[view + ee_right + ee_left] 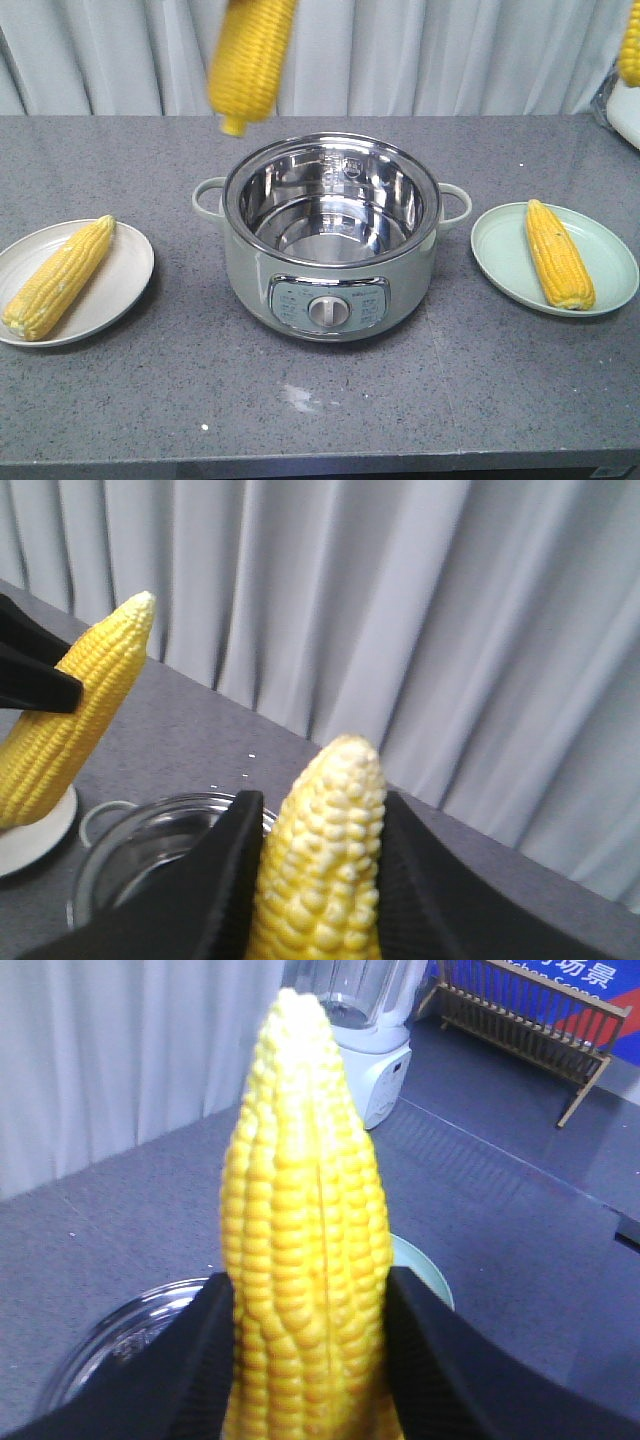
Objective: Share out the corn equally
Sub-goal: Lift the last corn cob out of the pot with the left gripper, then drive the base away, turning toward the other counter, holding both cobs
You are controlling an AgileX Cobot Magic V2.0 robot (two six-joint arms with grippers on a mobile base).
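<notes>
Carry step: left fingers (190, 1370) clamp corn cob (305, 1260) over electric pot (330, 255); right fingers (225, 880) clamp second cob (325, 880). Next, likely: one onto white plate (125, 280), one onto green plate (500, 250).

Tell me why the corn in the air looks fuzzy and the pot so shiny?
Front view: the lifted cob is smeared, likely motion blur, while the pot mirrors bright light off its steel wall. Left wrist view: that cob is crisp, the blender behind soft. Right wrist view: the near cob looks slightly soft.
</notes>
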